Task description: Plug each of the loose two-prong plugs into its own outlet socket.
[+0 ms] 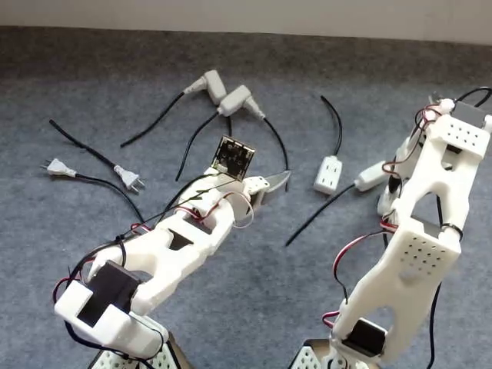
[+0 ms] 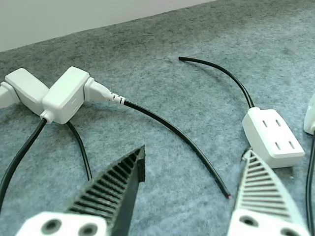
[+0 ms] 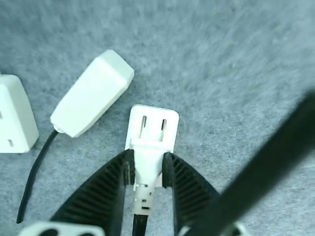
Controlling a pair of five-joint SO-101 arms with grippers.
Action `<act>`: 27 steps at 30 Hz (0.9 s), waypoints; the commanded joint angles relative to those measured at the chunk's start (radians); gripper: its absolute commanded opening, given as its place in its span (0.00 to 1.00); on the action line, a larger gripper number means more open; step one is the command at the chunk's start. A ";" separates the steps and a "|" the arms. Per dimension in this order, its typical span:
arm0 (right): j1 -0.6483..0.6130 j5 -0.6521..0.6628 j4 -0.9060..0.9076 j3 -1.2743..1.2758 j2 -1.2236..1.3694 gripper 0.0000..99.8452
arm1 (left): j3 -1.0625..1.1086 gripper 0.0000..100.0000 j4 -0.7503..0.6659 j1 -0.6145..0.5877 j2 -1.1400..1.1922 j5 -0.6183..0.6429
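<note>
In the high view, a plug (image 1: pixel 58 167) lies at far left, with a second plug (image 1: pixel 132 181) to its right. Two sockets (image 1: pixel 234 100) touch at upper centre. A third socket (image 1: pixel 328 174) lies right of centre, and a fourth socket (image 1: pixel 370 175) just right of it. A third plug (image 3: pixel 151 129) sits between the fingers of the right gripper (image 3: pixel 147 160).

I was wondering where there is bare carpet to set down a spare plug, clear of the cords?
Bare carpet lies up front between the left arm and right arm, and far right behind the outlet block. Crowded: the joined sockets, the loose plugs on the left, and the held plug by the right arm.
</note>
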 commanded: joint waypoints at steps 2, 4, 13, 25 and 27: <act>-0.008 -0.012 0.039 -0.019 -0.197 0.01 | -0.033 0.29 -0.011 -0.010 -0.004 -0.002; -0.025 -0.008 0.039 -0.018 -0.275 0.01 | -0.033 0.29 -0.014 -0.010 -0.004 -0.002; -0.064 0.101 0.038 -0.018 -0.455 0.02 | -0.033 0.29 -0.015 -0.012 -0.005 0.000; -0.140 0.212 0.039 0.015 -0.521 0.01 | -0.039 0.29 -0.064 -0.019 -0.004 0.002; -0.203 0.252 0.039 0.090 -0.607 0.01 | -0.041 0.29 -0.066 -0.028 -0.004 0.002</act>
